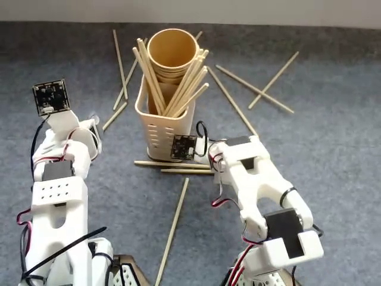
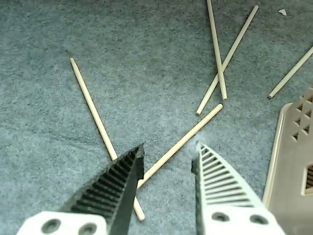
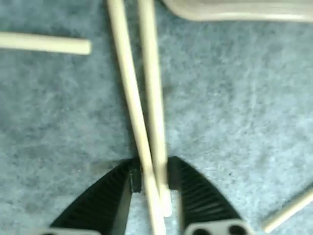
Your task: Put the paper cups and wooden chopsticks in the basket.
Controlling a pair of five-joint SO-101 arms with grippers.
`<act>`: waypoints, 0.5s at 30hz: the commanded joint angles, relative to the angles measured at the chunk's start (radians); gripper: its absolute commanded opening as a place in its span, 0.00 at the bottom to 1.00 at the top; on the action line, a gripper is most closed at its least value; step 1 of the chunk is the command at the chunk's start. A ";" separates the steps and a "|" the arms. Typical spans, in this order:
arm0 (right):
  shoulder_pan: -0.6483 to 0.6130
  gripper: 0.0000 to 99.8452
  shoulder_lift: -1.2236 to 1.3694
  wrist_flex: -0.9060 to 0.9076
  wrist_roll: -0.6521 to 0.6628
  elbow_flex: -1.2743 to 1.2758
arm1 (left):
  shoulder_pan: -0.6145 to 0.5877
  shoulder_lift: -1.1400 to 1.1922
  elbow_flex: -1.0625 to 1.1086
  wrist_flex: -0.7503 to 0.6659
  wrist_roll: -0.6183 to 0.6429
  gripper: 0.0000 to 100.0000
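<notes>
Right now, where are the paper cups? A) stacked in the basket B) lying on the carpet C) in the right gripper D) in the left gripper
A: the paper cups stand stacked inside the basket, among leaning chopsticks.

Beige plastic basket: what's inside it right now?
A stack of brown paper cups stands in the beige slotted plastic basket, with wooden chopsticks leaning on both sides. Its walls hide the bottom and how many cups there are.

Right gripper (image 3: 152, 165) fingers (image 3: 110, 200) pinching two chopsticks (image 3: 126, 73) on grey desk (image 3: 244, 98); basket (image 3: 234, 10) rim beyond.
</notes>
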 commanded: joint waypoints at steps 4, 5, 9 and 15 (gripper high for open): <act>0.047 0.01 0.007 0.168 -0.017 -0.024 | -0.002 -0.033 -0.007 -0.014 0.009 0.19; 0.061 0.00 -0.001 0.196 -0.055 -0.054 | -0.004 -0.033 -0.007 -0.014 0.009 0.19; 0.162 0.00 -0.104 0.286 -0.152 -0.140 | -0.007 -0.033 -0.007 -0.015 0.009 0.19; 0.148 0.00 -0.378 0.486 -0.152 -0.143 | -0.007 -0.030 -0.007 -0.017 0.009 0.19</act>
